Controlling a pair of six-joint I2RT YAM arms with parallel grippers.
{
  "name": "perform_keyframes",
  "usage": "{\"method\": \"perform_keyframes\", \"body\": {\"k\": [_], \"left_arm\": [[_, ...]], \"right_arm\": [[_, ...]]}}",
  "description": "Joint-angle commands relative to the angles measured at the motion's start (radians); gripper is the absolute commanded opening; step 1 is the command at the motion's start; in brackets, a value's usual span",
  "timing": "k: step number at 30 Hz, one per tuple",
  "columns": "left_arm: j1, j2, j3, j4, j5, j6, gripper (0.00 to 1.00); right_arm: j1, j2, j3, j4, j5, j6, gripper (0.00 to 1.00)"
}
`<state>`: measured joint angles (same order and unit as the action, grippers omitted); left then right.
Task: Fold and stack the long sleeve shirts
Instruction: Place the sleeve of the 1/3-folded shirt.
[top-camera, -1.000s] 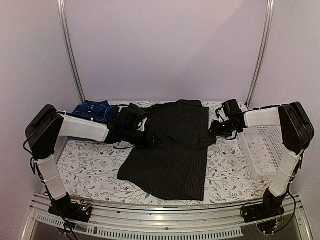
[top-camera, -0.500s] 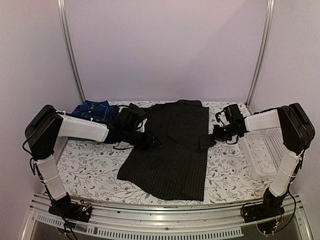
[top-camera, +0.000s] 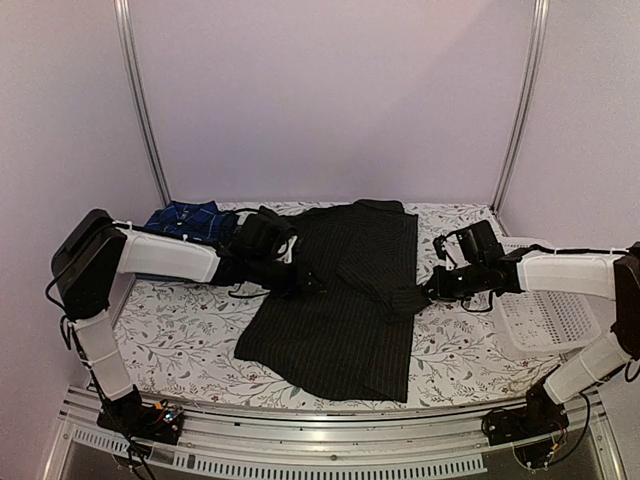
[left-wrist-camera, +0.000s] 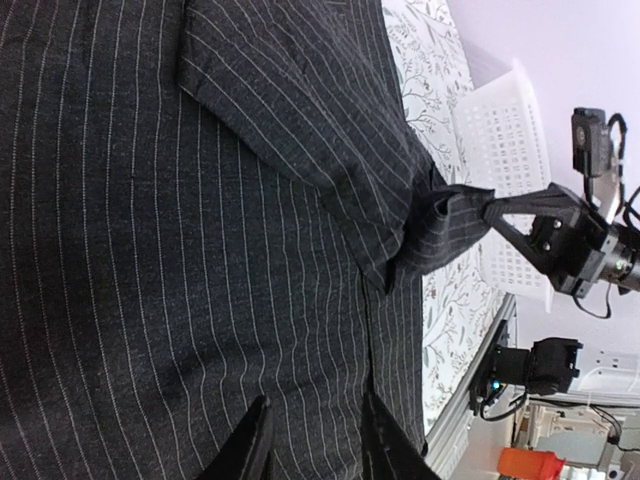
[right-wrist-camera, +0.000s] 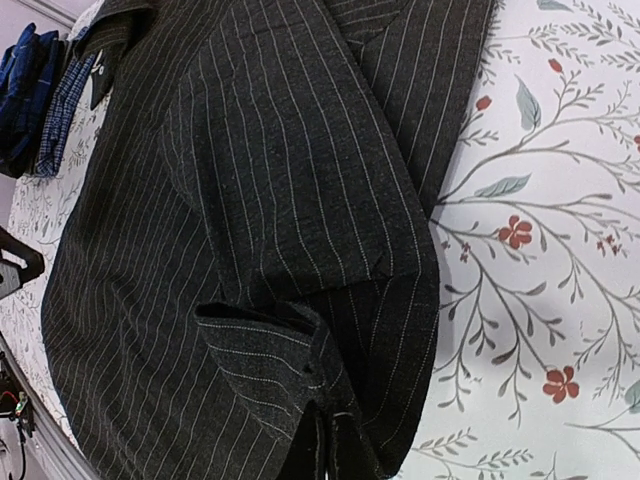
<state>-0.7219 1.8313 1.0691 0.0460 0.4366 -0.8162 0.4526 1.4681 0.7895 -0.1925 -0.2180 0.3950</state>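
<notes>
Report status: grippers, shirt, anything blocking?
Right gripper shut on pinstripe shirt sleeve cuff. Left gripper parted over shirt body, grip unclear. Plaid shirt far left, basket right; nothing blocking.

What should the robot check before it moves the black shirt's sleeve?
1. Right end effector shut on the sleeve: ok.
2. Left end effector gripping the black pinstripe shirt, not just resting on it: cannot tell.
3. Shirt's body spread flat on the table: ok.
4. White basket apart from the sleeve: ok.
5. Blue plaid shirt at the far left, away from the sleeve: ok.
</notes>
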Motion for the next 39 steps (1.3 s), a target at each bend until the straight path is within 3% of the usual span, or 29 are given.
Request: {"method": "perform_keyframes", "body": {"k": [1,10,22,27,34,37,39], "left_arm": [[-0.016,0.033,0.042,0.000,0.009,0.003,0.30],[-0.021,0.102,0.108,-0.012,0.038,-0.004,0.30],[-0.025,0.170,0.151,-0.003,0.089,-0.023,0.30],[-0.026,0.172,0.161,-0.004,0.093,-0.020,0.30],[-0.024,0.174,0.154,-0.006,0.098,-0.014,0.30],[-0.024,0.179,0.149,-0.007,0.106,-0.011,0.30],[-0.024,0.182,0.147,-0.008,0.107,-0.008,0.30]], "right_arm": [[0.044,-0.095,-0.067,-0.041,-0.032,0.089,0.00],[0.192,-0.170,-0.110,-0.017,-0.071,0.194,0.00],[0.198,-0.308,0.001,0.029,-0.104,0.299,0.00],[0.199,-0.292,0.031,0.149,-0.126,0.378,0.00],[0.251,-0.334,-0.147,0.308,-0.050,0.479,0.00],[0.339,-0.323,-0.221,0.251,-0.008,0.435,0.00],[0.363,-0.329,-0.261,0.171,0.025,0.408,0.08]]}}
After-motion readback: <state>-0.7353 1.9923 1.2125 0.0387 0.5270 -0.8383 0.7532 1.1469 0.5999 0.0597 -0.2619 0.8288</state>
